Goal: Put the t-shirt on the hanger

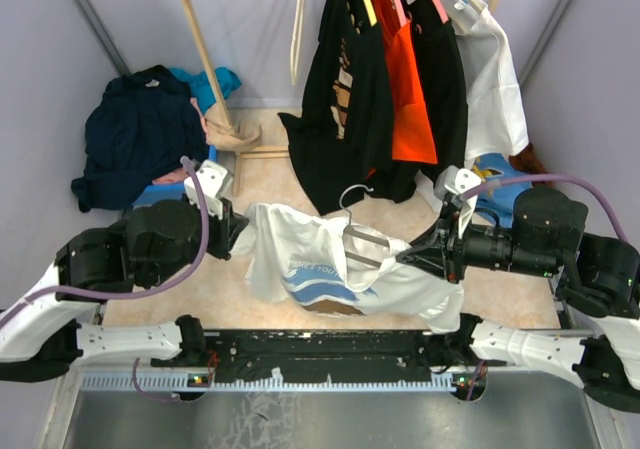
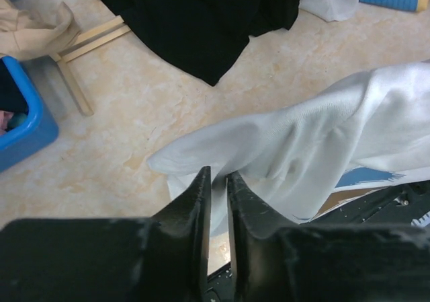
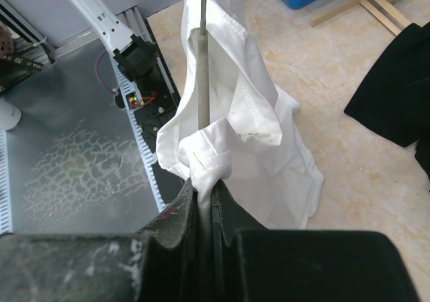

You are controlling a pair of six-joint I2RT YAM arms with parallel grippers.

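Standing behind the arms, I see the right gripper (image 3: 205,187) clenched on one arm of the thin pale grey triangular hanger with a silver wire hook (image 3: 203,80). A knot of cloth is bunched at its fingertips, right around the rod. That cloth belongs to the white short-sleeved t-shirt with a blue printed graphic (image 1: 310,259). The shirt hangs between the two grippers, stretched from one to the other and drooping below them.

The left gripper (image 2: 218,175) has its fingers drawn close together on a fold at the shirt's edge, and I judge it to be pinching that fold. The hook pokes up just above the cloth, on the side away from the arms' bases.

To me this is the threading step: one shoulder seems seated and the other is not yet over the hanger's free end. The next move calls for the left gripper to draw its fold outward over that end while the right one holds firm.

Beyond both grippers, black garments (image 1: 340,99) hang from a wooden rack (image 1: 205,59).
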